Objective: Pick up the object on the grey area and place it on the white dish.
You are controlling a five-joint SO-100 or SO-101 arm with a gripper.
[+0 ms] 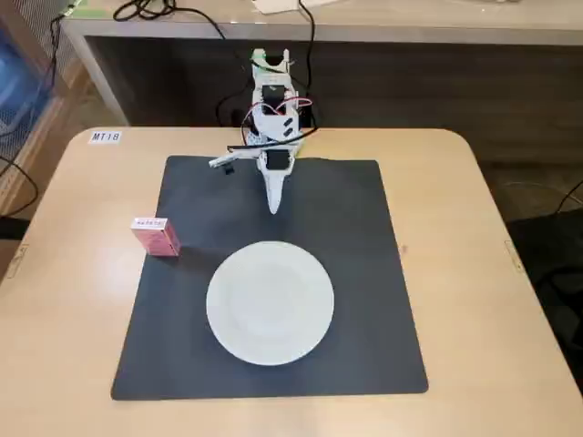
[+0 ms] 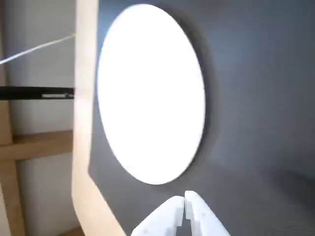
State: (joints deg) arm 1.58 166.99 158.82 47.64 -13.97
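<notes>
Gripper (image 1: 274,208): clenched on nothing, tips over mat's far middle.
Pink box (image 1: 155,235): at grey mat (image 1: 364,309) left edge in fixed view, partly on the wooden table (image 1: 483,273); well left of tips, slightly nearer camera.
Long axis: roughly left-right, slightly skewed.
White dish (image 1: 270,302): smooth, round, shallow, empty, mid-mat.
Mat: flat, matte.

My table in an office corner.
A light wooden tabletop (image 1: 474,273) lay before me; at twelve o'clock stood a cable-strewn desk (image 1: 364,18).
</notes>
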